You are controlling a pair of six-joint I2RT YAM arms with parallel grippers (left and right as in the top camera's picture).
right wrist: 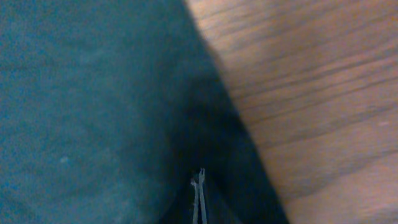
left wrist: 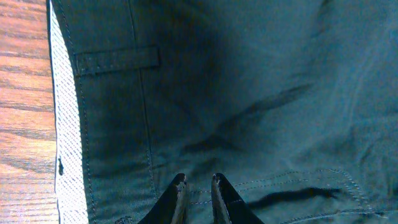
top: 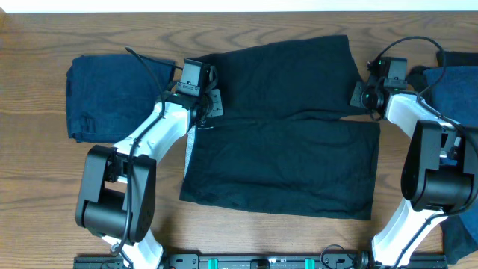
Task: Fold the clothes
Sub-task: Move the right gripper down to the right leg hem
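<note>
Black garment (top: 284,149) lies under my left gripper (left wrist: 198,182), barely parted, empty, and right gripper (right wrist: 199,180), closed tight. Count: one black, plus left navy garment (top: 104,97), right navy garment (top: 457,84).

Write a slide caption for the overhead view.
Left end effector and right end effector at opposite edges of a black garment; folded navy garment beside it on the wooden table.

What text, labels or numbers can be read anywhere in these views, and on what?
None readable in any view.
Black garment: no print; pale strip along its edge shows a fine woven pattern, no letters.
Folded blue garment: plain.
Rail at the near table edge: green marks, too small to read.
</note>
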